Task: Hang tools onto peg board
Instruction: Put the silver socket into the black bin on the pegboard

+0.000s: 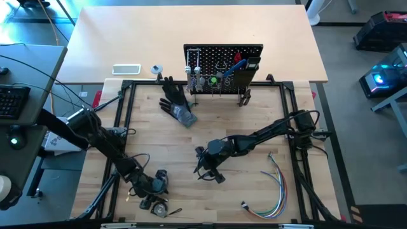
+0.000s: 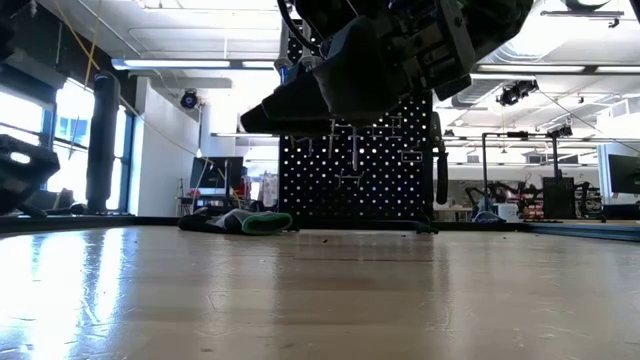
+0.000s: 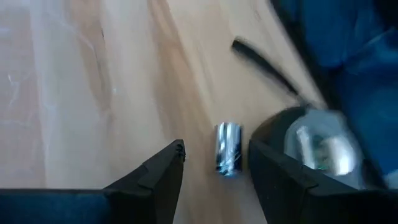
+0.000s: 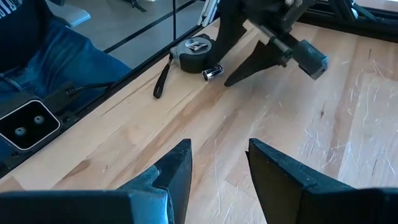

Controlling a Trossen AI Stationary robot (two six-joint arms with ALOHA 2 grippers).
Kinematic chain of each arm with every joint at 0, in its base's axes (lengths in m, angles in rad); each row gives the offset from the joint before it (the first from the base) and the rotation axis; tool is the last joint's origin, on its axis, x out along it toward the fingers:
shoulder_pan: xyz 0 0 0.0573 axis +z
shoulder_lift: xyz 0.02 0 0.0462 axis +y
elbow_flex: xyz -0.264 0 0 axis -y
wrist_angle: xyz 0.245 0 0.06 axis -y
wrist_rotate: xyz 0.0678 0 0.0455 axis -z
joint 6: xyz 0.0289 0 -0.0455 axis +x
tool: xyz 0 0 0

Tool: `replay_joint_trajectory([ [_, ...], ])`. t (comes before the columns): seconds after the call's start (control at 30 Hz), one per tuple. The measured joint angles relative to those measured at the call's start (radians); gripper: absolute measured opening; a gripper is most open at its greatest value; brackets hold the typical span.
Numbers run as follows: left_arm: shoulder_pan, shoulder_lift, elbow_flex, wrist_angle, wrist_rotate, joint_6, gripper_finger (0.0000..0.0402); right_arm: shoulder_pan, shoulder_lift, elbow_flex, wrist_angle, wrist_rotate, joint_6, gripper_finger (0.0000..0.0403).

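A small silver socket (image 3: 227,148) lies on its side on the wood table near the near-left corner, beside a black tape measure (image 3: 317,149). My left gripper (image 3: 214,152) is low over it, open, with one finger on either side of the socket; I see no touch. It also shows in the right wrist view (image 4: 239,74), next to the socket (image 4: 212,73). My right gripper (image 1: 212,170) hovers open and empty over the table's middle. The black peg board (image 1: 222,57) stands at the far edge with several tools hanging on its hooks (image 1: 213,79).
A black glove (image 1: 175,102) lies in front of the peg board's left end. A bundle of coloured wires (image 1: 273,187) lies near the right front. The tape measure's strap (image 4: 163,78) trails along the near edge, by the black frame rail (image 1: 127,121). A person's legs show beyond that edge.
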Motion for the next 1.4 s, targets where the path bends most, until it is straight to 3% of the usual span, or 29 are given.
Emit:
replay_joint_trajectory([
  [0.5,0.018,0.054,0.043,-0.090,-0.109,0.007,0.0171,0.001,0.014,0.000,0.011,0.003,0.010,0.0151],
  [0.73,0.057,0.055,0.041,-0.150,-0.180,0.054,0.0129,0.002,0.042,0.000,0.014,0.004,0.015,0.0151],
  [1.07,0.177,0.056,0.037,-0.143,-0.197,0.187,0.0066,0.002,0.043,0.000,-0.021,0.053,-0.046,0.0151],
  [1.23,0.262,0.057,0.037,-0.121,-0.201,0.227,0.0063,-0.003,0.043,0.000,-0.035,0.069,-0.064,0.0151],
  [1.4,0.354,0.059,0.034,-0.074,-0.200,0.218,0.0064,-0.003,0.043,0.000,-0.053,0.186,-0.060,0.0151],
])
